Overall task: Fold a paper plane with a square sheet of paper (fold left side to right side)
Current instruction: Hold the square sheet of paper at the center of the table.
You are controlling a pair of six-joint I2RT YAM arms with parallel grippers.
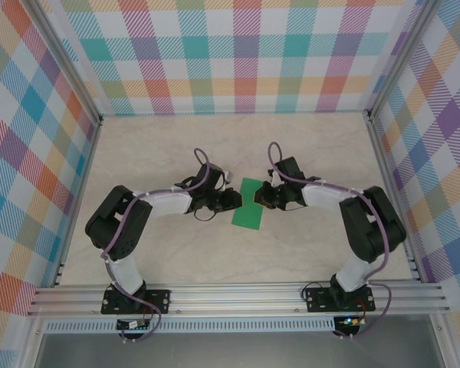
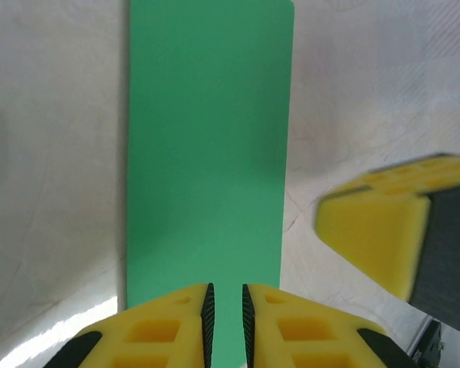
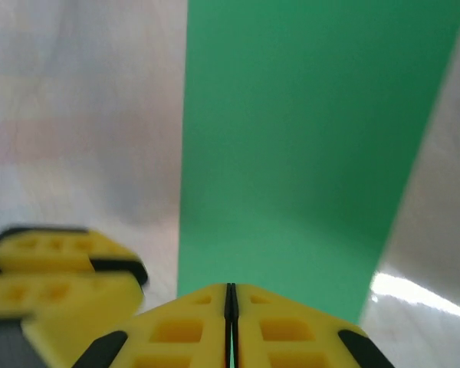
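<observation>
At the near edge, the two arm bases are bolted to an aluminium rail (image 1: 238, 295), and both arms bend inward to meet mid-tabletop.

The left end effector (image 2: 225, 310) hangs over the long left side of the green sheet of paper (image 1: 247, 210). Its yellow fingers (image 2: 165, 330) are parted by a narrow slit, through which the green shows. They close on nothing that can be made out. Whether the tips touch the paper cannot be told.

The right end effector (image 3: 230, 307) has its fingers (image 3: 291, 333) pressed fully together, leaving only a dark seam. They sit at the sheet's edge, but whether any paper is pinched in that seam cannot be told.

In the top view, the left end effector (image 1: 231, 201) is at the sheet's left edge and the right end effector (image 1: 264, 196) is at its right edge, with the sheet between them.

The sheet lies flat on the tabletop (image 1: 153, 153) as a long narrow rectangle with straight, clean edges. Its long sides run away from each wrist camera.

Bare marbled tabletop lies on every side, widest to the left and toward the far end. The plaid walls (image 1: 238, 54) stand well apart from the paper and both arms.
</observation>
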